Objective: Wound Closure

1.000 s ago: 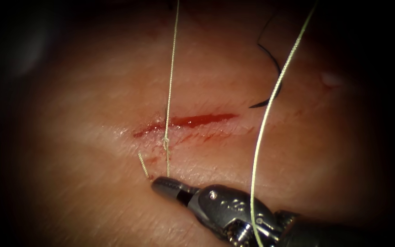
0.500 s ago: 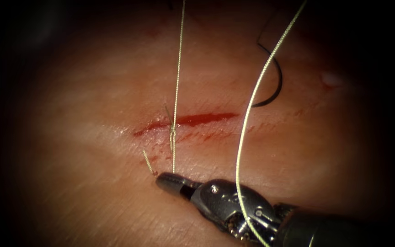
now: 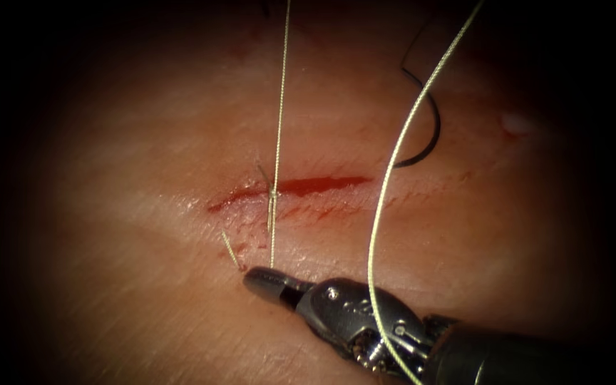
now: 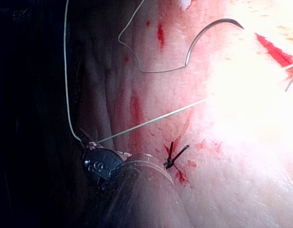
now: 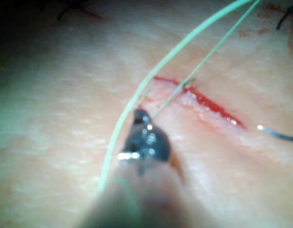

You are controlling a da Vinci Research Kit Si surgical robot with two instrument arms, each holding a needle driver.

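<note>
The tissue [image 3: 144, 214] bears a short cut [image 3: 301, 187] wet with red fluid. My right tool [image 3: 254, 278] lies just in front of the cut, jaws shut on the thread below a small knot [image 3: 271, 194]. From the knot a taut thread [image 3: 279, 107] rises out of sight. My left tool [image 4: 87, 145] is shut on the thread away from the cut [image 4: 274, 50]. A slack loop [image 3: 393, 164] hangs over the right tool's wrist. The curved needle [image 3: 433, 132] lies free on the tissue beyond the cut's right end, held by neither tool and lying flat [image 4: 203, 33].
A short cut end of thread [image 3: 229, 249] sticks out of the right tool's jaws at the tip. An older black stitch [image 4: 172, 156] sits in a patch of red fluid near the left tool's shaft. The right tool's tip [image 5: 140, 114] is close to the cut [image 5: 208, 104].
The knot has slid up the strand onto the cut's edge. The taut strand has shifted a little right, the slack loop has swung left, and the right tool has edged slightly right.
</note>
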